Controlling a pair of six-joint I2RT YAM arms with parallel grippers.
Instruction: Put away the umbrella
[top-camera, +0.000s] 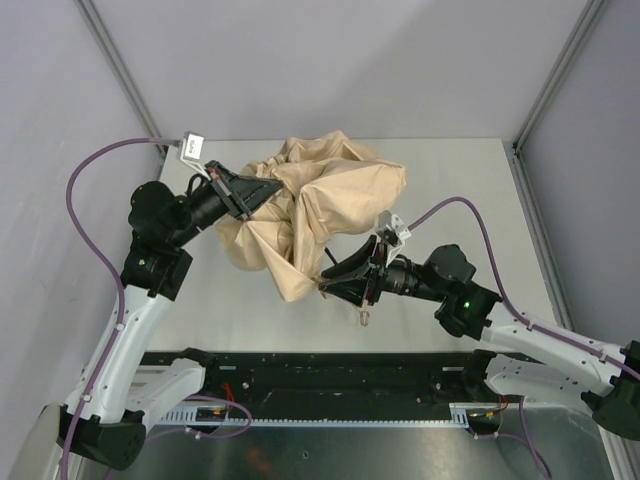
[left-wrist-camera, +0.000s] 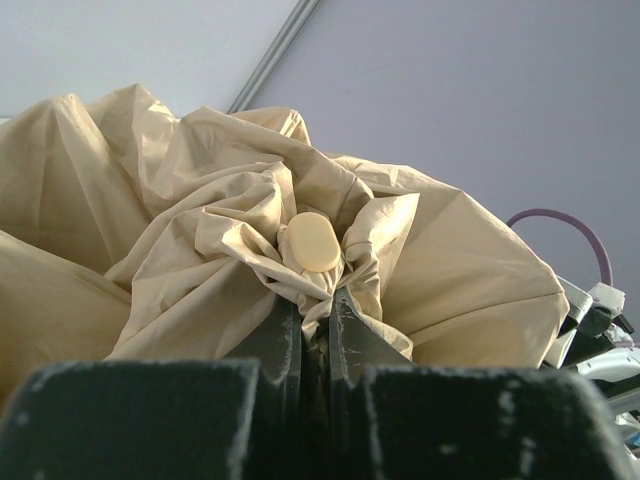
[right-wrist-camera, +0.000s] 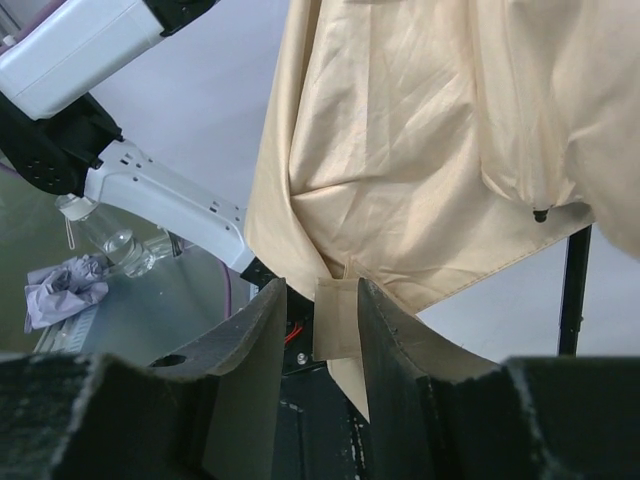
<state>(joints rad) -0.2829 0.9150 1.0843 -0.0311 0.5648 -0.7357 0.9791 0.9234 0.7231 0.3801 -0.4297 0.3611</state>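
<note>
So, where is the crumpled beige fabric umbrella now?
Top view: the beige fabric umbrella is over the grey table, between the left gripper clamped on its left side and the right gripper at its lower edge.

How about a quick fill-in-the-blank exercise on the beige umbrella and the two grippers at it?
1. The left gripper is shut on the umbrella's bunched fabric, just below a round cap seen only in the ____ wrist view.
2. A fabric strap hangs between the right gripper's two ____.
3. The cable looping to the left arm is ____ in colour.
Missing words: left; fingers; purple.
</note>
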